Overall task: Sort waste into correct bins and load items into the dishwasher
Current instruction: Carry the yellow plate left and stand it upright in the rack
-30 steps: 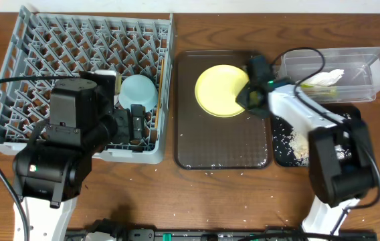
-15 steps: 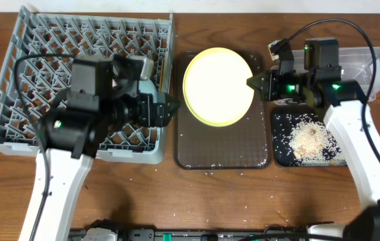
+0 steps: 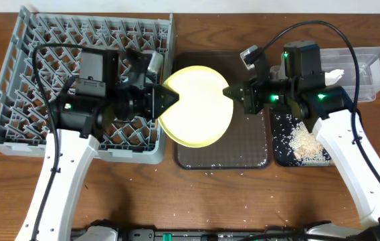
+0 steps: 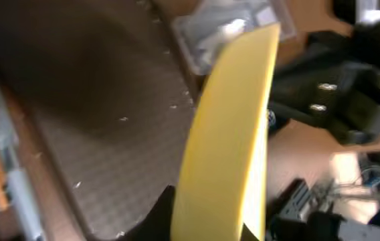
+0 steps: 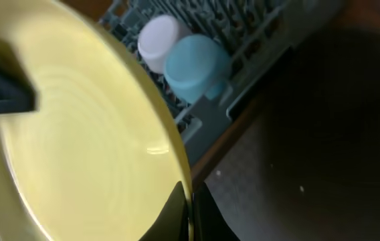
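Observation:
The round yellow plate (image 3: 197, 107) hangs above the left part of the brown tray, held by both arms. My left gripper (image 3: 170, 100) is shut on its left rim, and in the left wrist view the plate (image 4: 233, 127) runs edge-on up from the gripper (image 4: 207, 224). My right gripper (image 3: 229, 94) is shut on the right rim; its jaws (image 5: 190, 214) pinch the plate (image 5: 76, 134) thinly. The grey dishwasher rack (image 3: 16, 80) lies at the left. A light blue bowl (image 5: 197, 63) and a white cup (image 5: 158, 40) sit in it.
The brown serving tray (image 3: 243, 147) lies under the plate, with crumbs on it. A black tray (image 3: 280, 150) at the right holds rice scraps (image 3: 304, 142). Behind it the clear tub (image 3: 367, 63) holds a white napkin (image 3: 334, 75).
The plate has travelled left from over the tray toward the rack, carried by the right gripper. The left gripper came out from the rack and closed on the plate's left rim.

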`<action>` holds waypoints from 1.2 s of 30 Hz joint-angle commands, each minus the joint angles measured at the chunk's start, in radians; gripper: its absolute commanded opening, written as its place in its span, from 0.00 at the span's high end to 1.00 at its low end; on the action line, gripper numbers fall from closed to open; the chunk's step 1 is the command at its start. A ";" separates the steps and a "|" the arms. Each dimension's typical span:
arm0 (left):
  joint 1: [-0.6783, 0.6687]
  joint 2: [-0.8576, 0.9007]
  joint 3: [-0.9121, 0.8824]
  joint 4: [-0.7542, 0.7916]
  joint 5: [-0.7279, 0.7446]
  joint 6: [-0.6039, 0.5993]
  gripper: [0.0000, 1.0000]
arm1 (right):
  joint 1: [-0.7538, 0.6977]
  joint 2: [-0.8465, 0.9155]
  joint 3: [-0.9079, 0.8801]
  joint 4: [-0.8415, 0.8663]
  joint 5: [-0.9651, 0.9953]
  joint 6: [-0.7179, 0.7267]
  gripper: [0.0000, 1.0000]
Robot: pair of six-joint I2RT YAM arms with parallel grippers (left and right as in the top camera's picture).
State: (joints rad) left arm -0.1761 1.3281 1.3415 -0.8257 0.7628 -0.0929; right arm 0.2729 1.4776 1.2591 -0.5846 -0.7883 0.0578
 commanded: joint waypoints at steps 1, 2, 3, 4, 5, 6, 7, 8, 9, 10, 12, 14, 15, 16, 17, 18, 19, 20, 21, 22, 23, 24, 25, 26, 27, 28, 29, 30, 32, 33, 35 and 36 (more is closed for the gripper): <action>-0.011 -0.003 0.001 0.008 0.007 0.005 0.92 | 0.027 -0.015 0.000 0.006 -0.028 -0.014 0.99; -0.011 -0.003 0.001 0.005 -0.025 0.005 0.93 | 0.027 -0.015 0.000 0.006 -0.027 -0.014 0.99; -0.011 -0.005 0.001 0.004 -0.073 0.006 0.93 | 0.026 -0.015 0.000 0.006 -0.023 -0.014 0.97; -0.010 -0.006 0.002 0.002 -0.119 0.006 0.93 | 0.025 -0.015 0.000 0.005 -0.013 -0.014 0.90; -0.008 -0.012 0.003 0.001 -0.195 0.006 0.92 | 0.025 -0.015 0.000 0.002 0.009 -0.014 0.76; -0.003 -0.019 0.008 0.000 -0.253 0.006 0.93 | 0.024 -0.015 0.000 -0.004 0.032 -0.014 0.54; 0.002 -0.027 0.017 -0.003 -0.323 0.010 0.93 | 0.024 -0.015 0.000 -0.013 0.067 -0.014 0.35; 0.008 -0.039 0.029 -0.007 -0.396 0.010 0.93 | 0.024 -0.015 0.000 -0.023 0.101 -0.014 0.27; 0.014 -0.052 0.041 -0.010 -0.470 0.014 0.93 | 0.024 -0.015 0.000 -0.036 0.136 -0.014 0.23; 0.020 -0.069 0.053 -0.010 -0.545 0.023 0.93 | 0.024 -0.015 0.000 -0.048 0.167 -0.014 0.23; 0.029 -0.106 0.072 -0.005 -0.695 0.064 0.92 | 0.024 -0.015 0.000 -0.069 0.224 -0.011 0.21; 0.031 -0.142 0.082 0.005 -0.877 0.122 0.93 | 0.024 -0.015 0.000 -0.083 0.278 -0.002 0.15; 0.031 -0.157 0.082 0.014 -0.975 0.159 0.93 | 0.024 -0.015 0.000 -0.086 0.304 0.008 0.13; 0.031 -0.167 0.082 0.025 -1.072 0.202 0.92 | 0.024 -0.015 0.000 -0.087 0.335 0.027 0.10; 0.031 -0.172 0.082 0.036 -1.163 0.245 0.92 | 0.024 -0.015 0.000 -0.086 0.369 0.054 0.06; 0.031 -0.172 0.082 0.047 -1.243 0.292 0.92 | 0.024 -0.015 0.000 -0.086 0.402 0.082 0.04; 0.032 -0.171 0.082 0.057 -1.299 0.338 0.93 | 0.024 -0.015 0.000 -0.085 0.434 0.108 0.01; 0.037 -0.164 0.081 0.070 -1.350 0.407 0.92 | 0.023 -0.015 0.000 -0.085 0.463 0.132 0.01; 0.042 -0.156 0.081 0.076 -1.366 0.455 0.92 | 0.022 -0.015 0.000 -0.085 0.476 0.146 0.01; 0.051 -0.146 0.081 0.079 -1.366 0.509 0.93 | 0.021 -0.015 0.000 -0.084 0.489 0.158 0.01; 0.063 -0.133 0.081 0.084 -1.366 0.536 0.93 | 0.020 -0.015 0.000 -0.085 0.496 0.165 0.01; 0.081 -0.112 0.080 0.094 -1.366 0.551 0.93 | 0.020 -0.015 0.000 -0.085 0.500 0.166 0.01; 0.094 -0.097 0.080 0.101 -1.366 0.560 0.93 | 0.020 -0.015 0.000 -0.085 0.500 0.166 0.01; 0.106 -0.080 0.080 0.107 -1.366 0.567 0.93 | 0.020 -0.015 0.000 -0.085 0.500 0.166 0.01; 0.122 -0.059 0.080 0.111 -1.366 0.572 0.93 | 0.020 -0.015 0.000 -0.085 0.500 0.166 0.01; 0.138 -0.037 0.080 0.118 -1.366 0.572 0.93 | 0.020 -0.015 0.000 -0.085 0.500 0.166 0.01; 0.155 -0.014 0.080 0.123 -1.366 0.571 0.93 | 0.020 -0.015 0.000 -0.085 0.500 0.166 0.01; 0.171 0.010 0.080 0.130 -1.366 0.571 0.92 | 0.020 -0.015 0.000 -0.085 0.500 0.166 0.01; 0.200 0.061 0.080 0.161 -1.364 0.571 0.93 | 0.020 -0.015 0.000 -0.085 0.500 0.166 0.01; 0.214 0.087 0.080 0.181 -1.353 0.576 0.93 | 0.020 -0.015 0.000 -0.085 0.500 0.166 0.01; 0.240 0.137 0.080 0.207 -1.301 0.623 0.93 | 0.020 -0.015 0.000 -0.085 0.500 0.166 0.01; 0.251 0.160 0.080 0.213 -1.275 0.657 0.92 | 0.020 -0.015 0.000 -0.085 0.500 0.166 0.01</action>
State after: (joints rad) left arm 0.0456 1.4414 1.4136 -0.6262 -0.5533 0.4778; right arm 0.2855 1.4761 1.2591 -0.6689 -0.2993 0.2089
